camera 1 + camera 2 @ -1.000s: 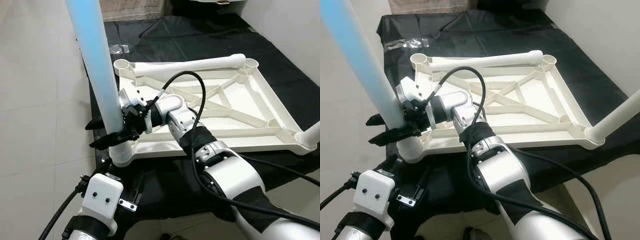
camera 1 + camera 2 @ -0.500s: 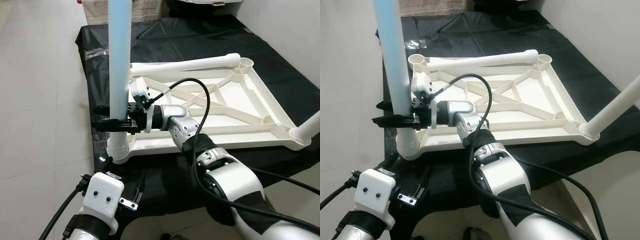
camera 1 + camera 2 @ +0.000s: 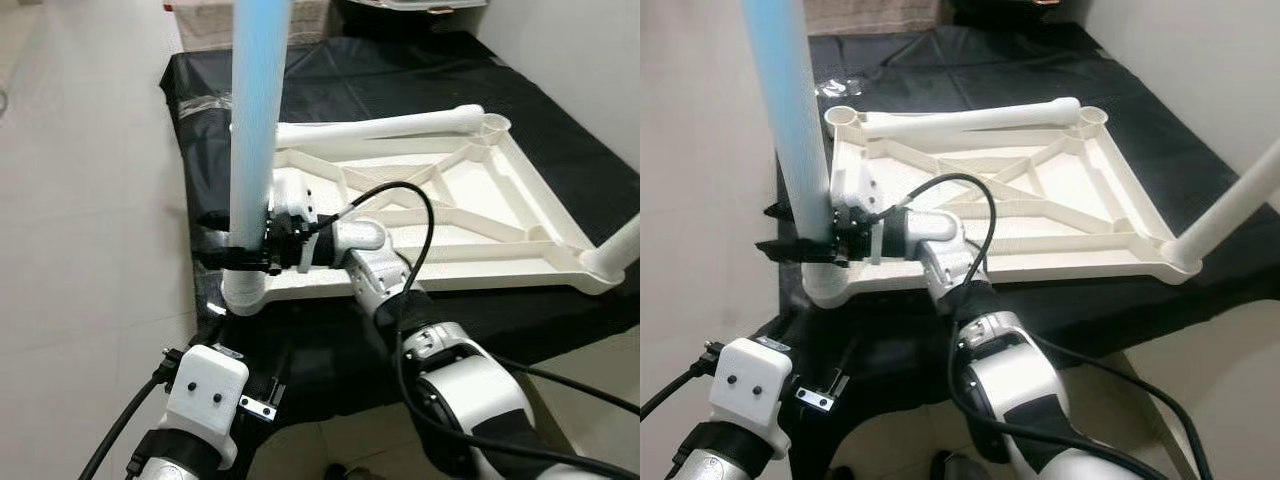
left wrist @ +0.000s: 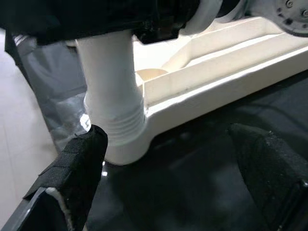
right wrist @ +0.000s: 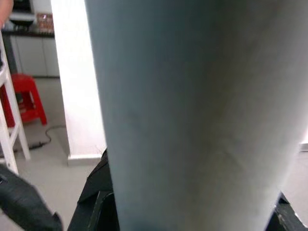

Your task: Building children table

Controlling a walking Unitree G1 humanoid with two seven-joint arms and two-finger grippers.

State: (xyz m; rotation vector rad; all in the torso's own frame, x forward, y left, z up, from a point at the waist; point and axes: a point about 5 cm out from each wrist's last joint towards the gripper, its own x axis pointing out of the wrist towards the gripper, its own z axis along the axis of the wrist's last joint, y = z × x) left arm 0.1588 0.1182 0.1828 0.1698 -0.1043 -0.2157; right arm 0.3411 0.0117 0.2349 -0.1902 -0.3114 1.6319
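Nearest us, our left hand (image 4: 163, 192) hangs with fingers apart over the black cloth (image 3: 330, 350). Just beyond, our right hand (image 3: 235, 245) is clamped on the smooth, pale blue leg (image 3: 255, 120), which has swung from tilted to upright in its corner socket (image 3: 243, 293), so we judge it nearly seated. Farther off lies the ribbed cream tabletop (image 3: 440, 210), upside down.

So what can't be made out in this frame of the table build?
- Top of the blue table leg: cut off by the upper edge in both eye views.
- How far that leg's threads sit in the tabletop corner socket: some show above the rim, the rest are hidden inside the socket.
- Right gripper finger contact: right wrist view too close, leg blocks it.
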